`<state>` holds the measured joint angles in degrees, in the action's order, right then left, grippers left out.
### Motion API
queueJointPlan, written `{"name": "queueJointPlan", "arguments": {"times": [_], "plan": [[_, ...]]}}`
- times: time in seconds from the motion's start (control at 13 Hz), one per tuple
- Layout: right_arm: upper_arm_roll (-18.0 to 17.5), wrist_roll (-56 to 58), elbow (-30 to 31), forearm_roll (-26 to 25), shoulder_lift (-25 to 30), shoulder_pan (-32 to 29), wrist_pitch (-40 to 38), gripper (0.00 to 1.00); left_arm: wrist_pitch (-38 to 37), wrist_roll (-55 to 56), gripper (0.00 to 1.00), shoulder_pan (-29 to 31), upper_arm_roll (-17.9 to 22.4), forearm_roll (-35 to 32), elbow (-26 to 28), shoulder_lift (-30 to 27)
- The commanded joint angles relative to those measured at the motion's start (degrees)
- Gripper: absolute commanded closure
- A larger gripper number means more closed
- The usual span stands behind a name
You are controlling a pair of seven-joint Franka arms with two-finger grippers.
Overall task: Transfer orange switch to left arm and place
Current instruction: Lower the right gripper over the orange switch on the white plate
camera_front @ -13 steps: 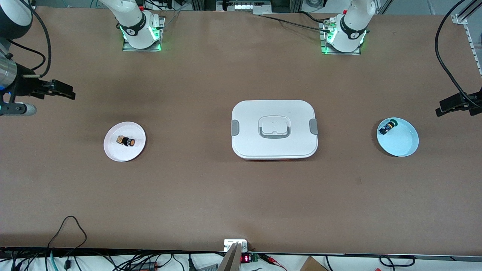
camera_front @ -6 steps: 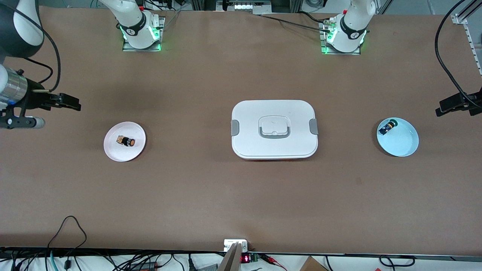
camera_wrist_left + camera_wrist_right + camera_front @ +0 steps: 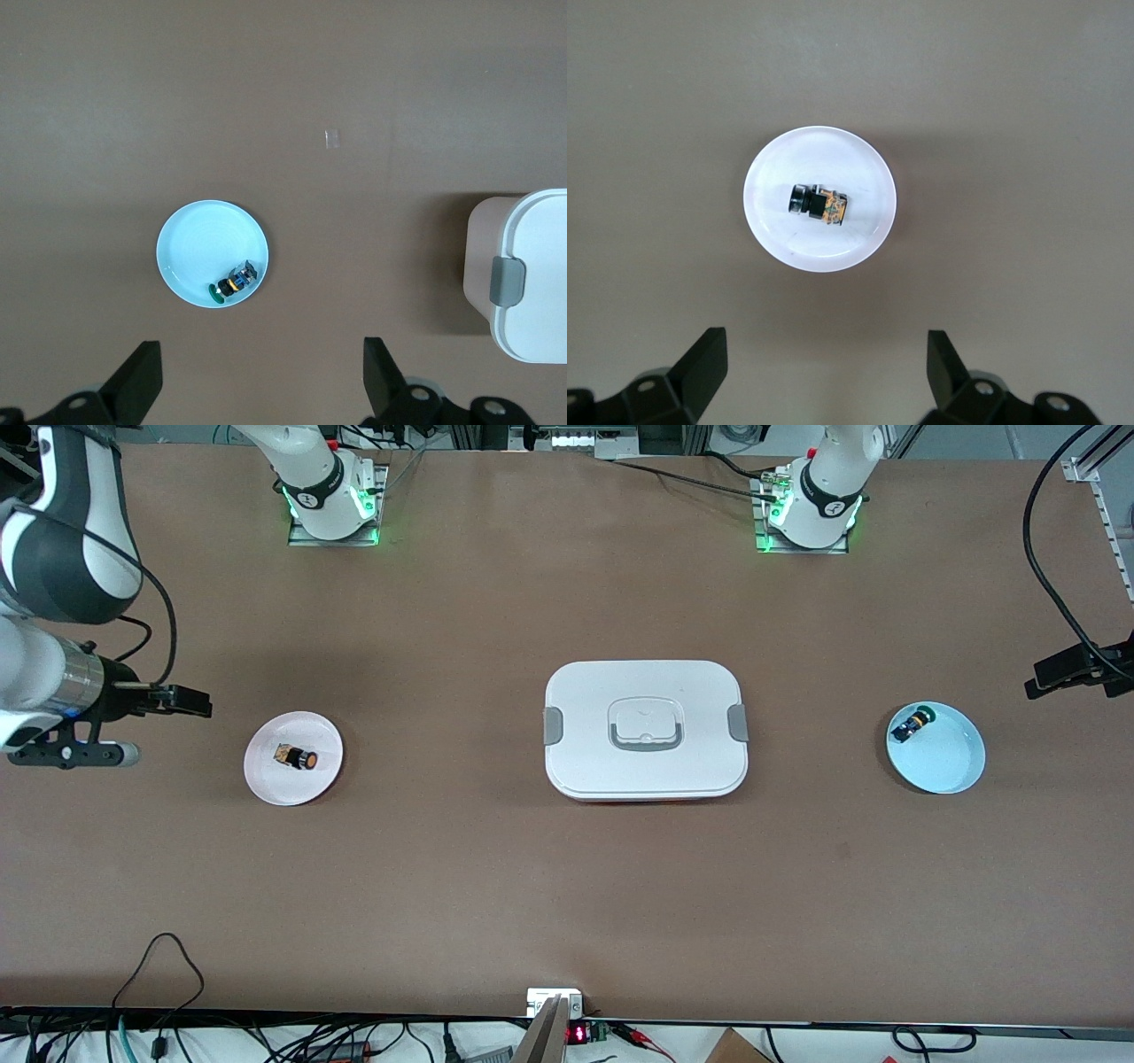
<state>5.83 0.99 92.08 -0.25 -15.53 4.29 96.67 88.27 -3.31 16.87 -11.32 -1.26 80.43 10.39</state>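
Note:
The orange switch (image 3: 299, 758) lies on its side on a small white plate (image 3: 266, 779) toward the right arm's end of the table. It also shows in the right wrist view (image 3: 819, 204), in the middle of the plate (image 3: 859, 239). My right gripper (image 3: 190, 702) is open and empty, up over bare table beside that plate; its own view shows the open gripper (image 3: 824, 350). My left gripper (image 3: 1044, 677) is open and empty over the table's left-arm end, and it shows open in its own view (image 3: 261, 354). The white box (image 3: 645, 729) stands mid-table between the two plates.
A light blue plate (image 3: 948, 766) toward the left arm's end holds a small blue-and-green component (image 3: 910, 726); both show in the left wrist view, the plate (image 3: 199, 248) and the component (image 3: 235, 282). The box's edge (image 3: 532, 283) shows there too. Cables hang at the table's ends.
My right gripper has moved over the table toward the white plate, staying open. The left arm, the switch and the box have not moved.

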Motion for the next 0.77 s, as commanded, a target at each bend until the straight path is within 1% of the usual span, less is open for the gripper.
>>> {"name": "queueJointPlan", "arguments": {"times": [0.0, 0.54, 0.69], "plan": [[-0.1, -1.2, -0.8, 0.3, -2.2, -0.2, 0.8, 0.00, -0.8, 0.4, 0.00, -0.1, 0.0, 0.3, -1.9, 0.9], [-0.1, -1.7, 0.3, 0.3, -5.2, -0.2, 3.7, 0.00, -0.8, 0.4, 0.00, -0.1, 0.1, 0.3, -2.0, 0.9], [-0.1, -2.0, 2.3, 0.3, -5.3, 0.2, 7.1, 0.00, -0.8, 0.3, 0.00, 0.1, 0.1, 0.4, -2.1, 0.9]]}}
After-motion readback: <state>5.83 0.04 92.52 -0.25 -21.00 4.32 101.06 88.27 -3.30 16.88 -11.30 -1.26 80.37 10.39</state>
